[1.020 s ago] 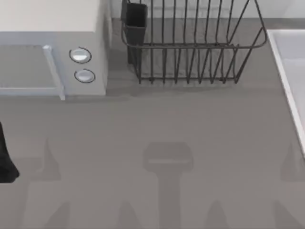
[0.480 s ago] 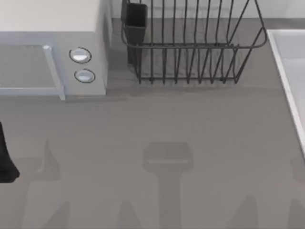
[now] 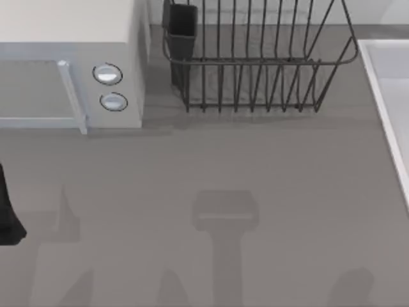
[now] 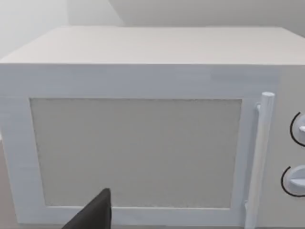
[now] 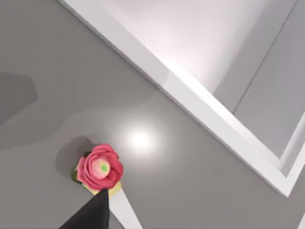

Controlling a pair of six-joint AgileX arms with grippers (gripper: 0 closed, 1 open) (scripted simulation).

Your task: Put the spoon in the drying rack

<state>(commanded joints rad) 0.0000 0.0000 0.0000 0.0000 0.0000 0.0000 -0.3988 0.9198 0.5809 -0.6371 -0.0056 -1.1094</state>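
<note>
Spoon [image 5: 102, 174]: lay on the desk [image 3: 255, 173] in the right wrist view; pink rose-shaped end with a pale handle running off under the camera's own dark finger; rest of handle hidden
Spoon long axis: judged from the short pale stub only, running from the rose end toward the wrist camera
Right jaws: one dark fingertip [image 5: 93, 212] just beside, maybe over, the handle next to the rose; cannot tell how far open, nothing seen held
Nearer arm: right, judged; the spoon lay directly below its wrist
White raised edge [image 5: 181, 93]: near the spoon, apart from it
Left arm: parked at the desk's left edge [image 3: 7, 211], facing the microwave [image 4: 143, 129]; jaw opening cannot be told
Drying rack [image 3: 255, 64]: far side of the desk, right of the microwave; nothing seen among its bars
Utensil cup [image 3: 182, 25]: rack's left corner, contents not visible
Step judged: grasp not yet made
</note>
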